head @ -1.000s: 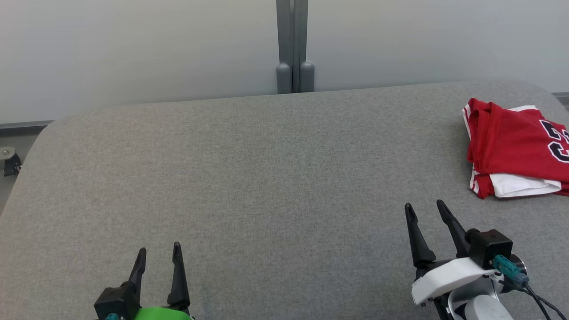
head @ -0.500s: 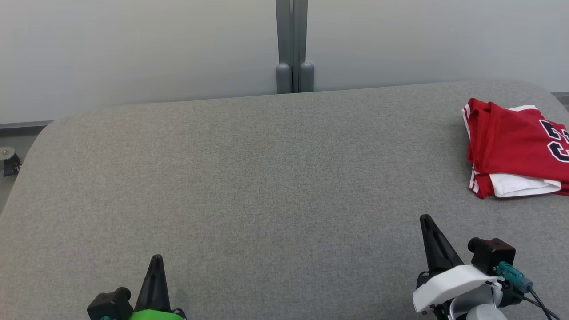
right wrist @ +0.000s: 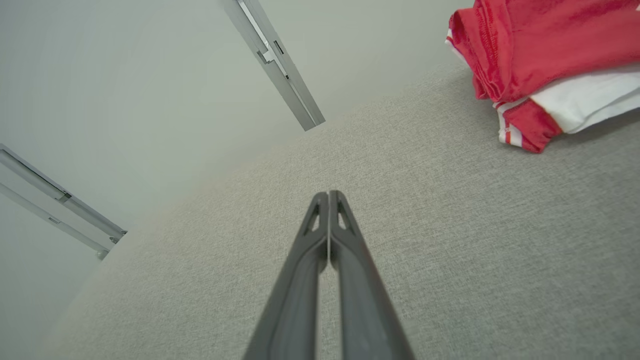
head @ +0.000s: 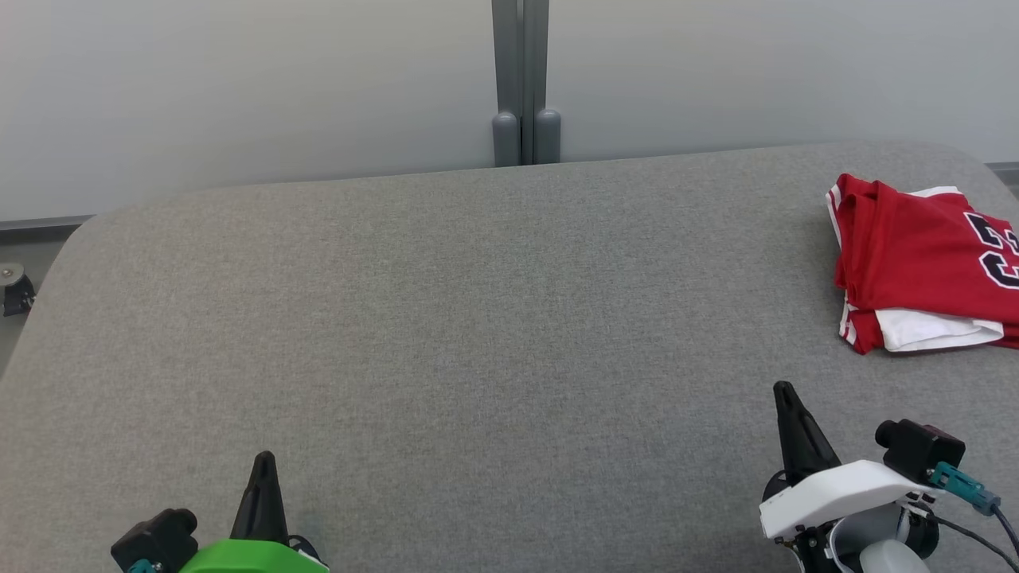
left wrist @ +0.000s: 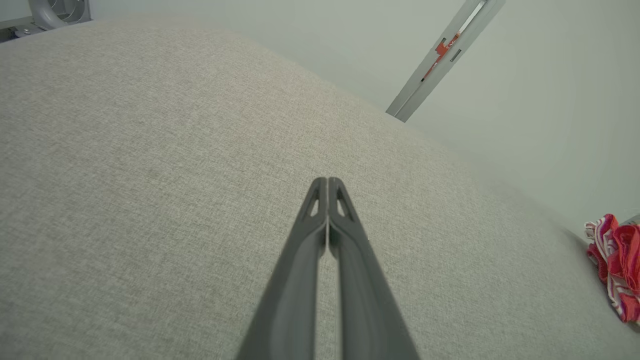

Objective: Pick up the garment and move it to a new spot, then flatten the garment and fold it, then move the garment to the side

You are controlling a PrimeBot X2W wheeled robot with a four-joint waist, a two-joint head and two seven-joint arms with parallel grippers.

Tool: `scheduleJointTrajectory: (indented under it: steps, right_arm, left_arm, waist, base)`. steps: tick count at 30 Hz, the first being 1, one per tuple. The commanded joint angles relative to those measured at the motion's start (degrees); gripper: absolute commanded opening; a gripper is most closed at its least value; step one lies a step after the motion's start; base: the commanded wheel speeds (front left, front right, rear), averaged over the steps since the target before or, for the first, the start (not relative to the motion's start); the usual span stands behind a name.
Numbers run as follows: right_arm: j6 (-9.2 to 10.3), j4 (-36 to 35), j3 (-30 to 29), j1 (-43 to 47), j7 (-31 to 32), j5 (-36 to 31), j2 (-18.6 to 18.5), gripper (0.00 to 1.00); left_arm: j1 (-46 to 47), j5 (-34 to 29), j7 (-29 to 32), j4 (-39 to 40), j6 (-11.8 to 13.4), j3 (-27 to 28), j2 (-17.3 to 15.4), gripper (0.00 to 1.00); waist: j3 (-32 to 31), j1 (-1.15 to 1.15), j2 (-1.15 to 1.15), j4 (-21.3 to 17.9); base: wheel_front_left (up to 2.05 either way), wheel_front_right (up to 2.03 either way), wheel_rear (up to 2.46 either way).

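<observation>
The garment [head: 923, 259] is a red jersey with white trim and dark numerals, folded into a stack at the far right of the grey table [head: 478, 318]. Its red and white edge [left wrist: 614, 265] shows at the right rim of the left wrist view, and the fold [right wrist: 540, 65] lies at the upper right of the right wrist view. My left gripper [head: 263, 461] sits low at the near left, shut, with nothing between its fingers [left wrist: 327, 182]. My right gripper [head: 784, 390] is at the near right, shut and empty [right wrist: 328, 195], well short of the garment.
The grey fabric table has rounded far corners. Behind it stands a pale wall with a grey vertical post [head: 524, 79]. A small caster [head: 14, 290] shows past the table's left edge.
Both grippers have gone from open to shut with nothing in them. Both have drawn back toward the near edge, the right one shifting slightly right. The garment has not moved.
</observation>
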State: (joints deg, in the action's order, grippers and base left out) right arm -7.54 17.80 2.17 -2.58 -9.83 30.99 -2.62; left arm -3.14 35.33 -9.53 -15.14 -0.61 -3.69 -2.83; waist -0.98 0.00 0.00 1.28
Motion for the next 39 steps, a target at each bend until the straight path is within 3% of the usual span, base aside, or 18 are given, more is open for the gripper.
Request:
scheduleJointTrajectory:
  steps: [1,39]
  right_arm:
    - [0.02,-1.2,-0.5,-1.5,0.5,2.4,-0.3,0.0]
    - [0.04,-2.6,-4.3,-2.8,8.0,30.5,-0.4,0.0]
  left_arm:
    - [2.0,2.2,0.4,0.9,-0.5,0.6,-0.1,0.0]
    - [5.8,28.3,7.9,1.1,-3.6,5.3,-0.1,0.0]
  waist:
    - [0.0,0.0,0.0,0.0]
    - [0.4,0.0,0.0,-0.5]
  base:
    - [0.0,0.0,0.0]
    - [0.0,0.0,0.0]
